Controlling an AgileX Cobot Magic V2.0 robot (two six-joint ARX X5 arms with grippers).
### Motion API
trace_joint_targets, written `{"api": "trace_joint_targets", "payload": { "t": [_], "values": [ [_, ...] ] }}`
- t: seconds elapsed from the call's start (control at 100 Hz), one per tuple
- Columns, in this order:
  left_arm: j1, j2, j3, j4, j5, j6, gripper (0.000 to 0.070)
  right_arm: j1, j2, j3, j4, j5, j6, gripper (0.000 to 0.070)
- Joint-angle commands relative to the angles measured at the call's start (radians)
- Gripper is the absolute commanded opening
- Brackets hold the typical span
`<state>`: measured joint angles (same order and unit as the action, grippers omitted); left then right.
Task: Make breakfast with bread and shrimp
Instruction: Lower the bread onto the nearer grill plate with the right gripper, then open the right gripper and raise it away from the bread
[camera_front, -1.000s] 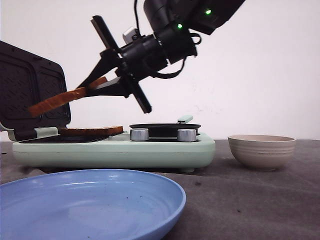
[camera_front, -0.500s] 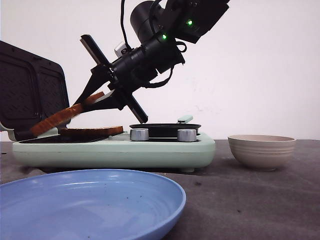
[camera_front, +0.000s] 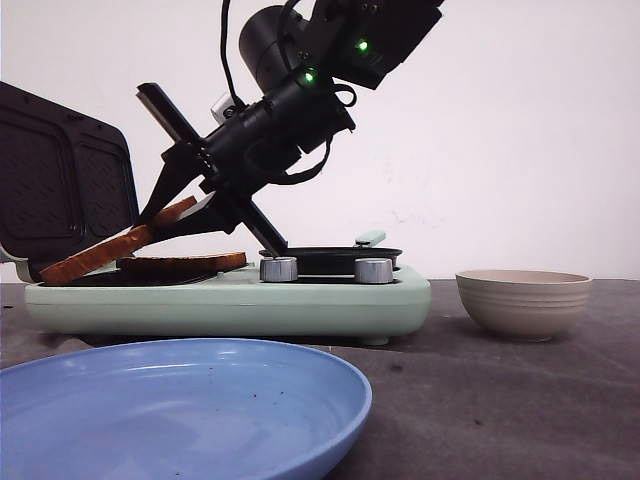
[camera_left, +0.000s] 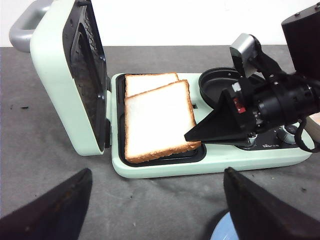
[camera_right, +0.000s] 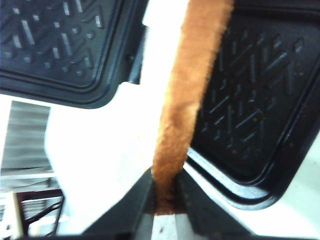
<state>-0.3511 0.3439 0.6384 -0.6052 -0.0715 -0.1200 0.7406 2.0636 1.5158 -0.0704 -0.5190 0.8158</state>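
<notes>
two slices of bread were in play. one slice (camera_front: 182, 263) lay flat on the lower plate of the pale green sandwich maker (camera_front: 230, 300), at centre left of the front view. the other, the held slice (camera_front: 105, 252), hung tilted above it, its low end down by the hinge at the left and its high end pinched in the right gripper (camera_front: 168, 213). in the left wrist view the held slice (camera_left: 159, 120) covered most of the flat slice (camera_left: 149, 82), and the right gripper (camera_left: 212, 127) reached in from the right of the frame, clamped on the edge nearest the dials. the right wrist view showed that gripper's fingers closed tight on the brown crust (camera_right: 187, 95), seen edge-on.

the left gripper (camera_left: 155, 210) sat at the bottom of its own view with its fingers spread wide apart and nothing between them.

judging by the look, the bread was light and soft, with a crumb that would dent or tear under a hard squeeze. it kept its flat shape while held by one edge, so it seemed fairly stiff for its thickness. the crust edge looked like the firmest place to grip, as done here. a light pinch should have been enough.

a blue plate (camera_front: 180, 410) filled the lower left of the front view, and a beige bowl (camera_front: 524, 300) stood at the right.
</notes>
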Motion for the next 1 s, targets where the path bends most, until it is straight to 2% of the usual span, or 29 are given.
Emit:
{"api": "trace_joint_targets", "payload": {
  "t": [0.0,0.08,0.18,0.23,0.47,0.55,0.72,0.99],
  "values": [
    [-0.002,0.000,0.005,0.010,0.001,-0.005,0.0470,0.011,0.033,0.022,0.002,0.016,-0.018,0.0087],
    [-0.002,0.000,0.005,0.010,0.001,-0.005,0.0471,0.010,0.033,0.022,-0.003,0.020,-0.019,0.0122],
    [-0.002,0.000,0.005,0.010,0.001,-0.005,0.0470,0.010,0.033,0.022,-0.013,0.023,-0.035,0.0261],
    [-0.002,0.000,0.005,0.010,0.001,-0.005,0.0471,0.010,0.033,0.022,-0.014,0.023,-0.045,0.0300],
    [-0.002,0.000,0.005,0.010,0.001,-0.005,0.0471,0.009,0.033,0.022,-0.021,0.023,-0.084,0.0313],
    [-0.002,0.000,0.005,0.010,0.001,-0.005,0.0470,0.008,0.032,0.026,-0.045,0.025,-0.100,0.0338],
    [-0.002,0.000,0.005,0.010,0.001,-0.005,0.0470,0.006,0.032,0.055,-0.122,0.046,-0.163,0.0338],
    [-0.002,0.000,0.005,0.010,0.001,-0.005,0.0471,0.003,0.024,0.099,-0.162,0.052,-0.193,0.0338]
  ]
}}
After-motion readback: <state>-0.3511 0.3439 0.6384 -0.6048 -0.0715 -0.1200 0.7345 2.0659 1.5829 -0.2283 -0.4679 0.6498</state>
